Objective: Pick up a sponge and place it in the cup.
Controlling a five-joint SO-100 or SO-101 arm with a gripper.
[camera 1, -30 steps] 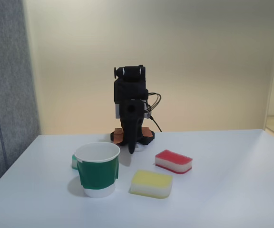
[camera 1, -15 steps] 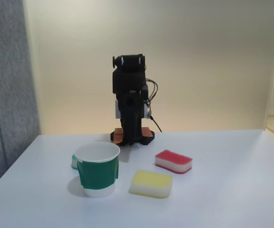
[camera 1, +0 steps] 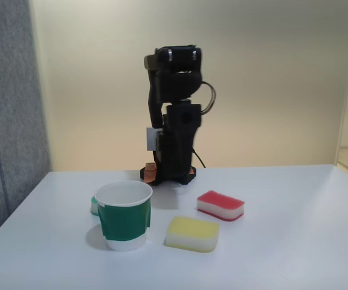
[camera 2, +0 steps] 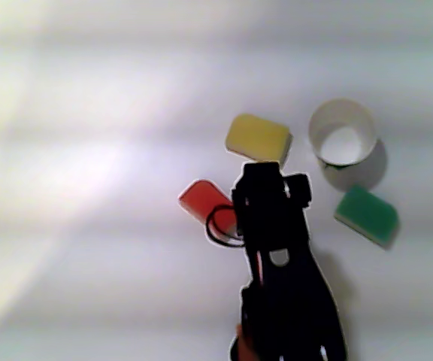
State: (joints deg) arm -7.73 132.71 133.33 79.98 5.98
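The sponge (camera 1: 220, 205) has a red top and a white bottom and lies flat on the white table, right of centre in the fixed view. From above, the sponge (camera 2: 201, 199) sits just left of the arm, partly behind a cable loop. The cup (camera 1: 124, 219), white with a green band, stands upright and empty at the front left; from above the cup (camera 2: 341, 103) is at the upper right. My gripper (camera 1: 175, 172) hangs from the raised black arm near the base, behind the cup and sponge and touching neither. Its jaws are too dark to read. My gripper (camera 2: 265, 180) also appears from above.
A yellow-topped sponge (camera 1: 192, 232) lies in front, between cup and red sponge; from above the yellow sponge (camera 2: 258, 138) is just beyond the arm's tip. A green-and-white piece (camera 1: 94, 205) peeks out behind the cup, the same green piece (camera 2: 365, 214) lying right of the arm. A grey panel (camera 1: 8, 109) stands at the left.
The arm has risen and swung slightly right; the gripper tip, low over the table behind the cup a second ago, is now lifted. Sponges and cup have not moved.
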